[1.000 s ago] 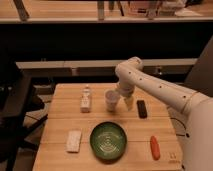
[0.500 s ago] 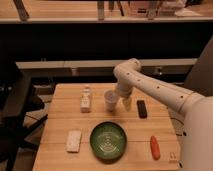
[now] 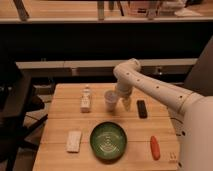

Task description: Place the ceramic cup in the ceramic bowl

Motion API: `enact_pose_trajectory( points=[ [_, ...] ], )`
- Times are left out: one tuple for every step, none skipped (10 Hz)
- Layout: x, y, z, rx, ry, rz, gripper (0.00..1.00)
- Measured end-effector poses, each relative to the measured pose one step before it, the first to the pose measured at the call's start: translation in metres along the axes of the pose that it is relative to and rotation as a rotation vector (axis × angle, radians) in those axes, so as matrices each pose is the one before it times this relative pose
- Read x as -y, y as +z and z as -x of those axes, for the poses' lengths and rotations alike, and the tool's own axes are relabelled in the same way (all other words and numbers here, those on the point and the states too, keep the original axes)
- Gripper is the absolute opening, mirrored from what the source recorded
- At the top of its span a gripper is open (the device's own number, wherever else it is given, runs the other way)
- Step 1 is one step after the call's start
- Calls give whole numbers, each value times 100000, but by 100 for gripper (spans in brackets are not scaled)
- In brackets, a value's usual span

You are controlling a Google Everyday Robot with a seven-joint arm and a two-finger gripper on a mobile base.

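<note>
Wooden slats make up the tabletop (image 3: pixel 60 115), lit in a warm, dim light. Toward its far middle is the ceramic cup (image 3: pixel 110 100), small, white and upright, its mouth open upward. Right against the cup's right side is the gripper (image 3: pixel 121 103), hanging from the white arm (image 3: pixel 150 86) that reaches in from the right and bends down at a rounded elbow above the table's far edge. Whether the gripper is clamped on the cup or released beside it cannot be told from this view, nor whether the cup rests on the wood or is raised just off it. The ceramic bowl (image 3: pixel 108 141), dark green with pale rings inside, sits near the front edge, well apart from the cup and almost straight in front of it, with nothing in it. To the left of the cup stands a small clear bottle (image 3: pixel 86 99) with a white label. A flat white packet (image 3: pixel 74 141) lies left of the bowl. A small black bar (image 3: pixel 142 108) lies just right of the gripper, and a red-orange oblong object (image 3: pixel 155 147) lies near the front right corner.
</note>
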Motion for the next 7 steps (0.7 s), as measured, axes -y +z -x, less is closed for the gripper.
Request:
enact_pose_trajectory(
  points=[
    [25, -35, -22, 45, 19, -57, 67],
    [30, 11, 29, 82, -125, 49, 60],
    [17, 23, 24, 154, -92, 90, 57],
    [5, -1, 5, 70, -65, 84, 50],
    [56, -40, -19, -57, -210, 106, 37],
    [58, -188, -15, -294, -322, -25, 28],
    [-64, -240, 1, -349, -294, 159, 21]
  ],
)
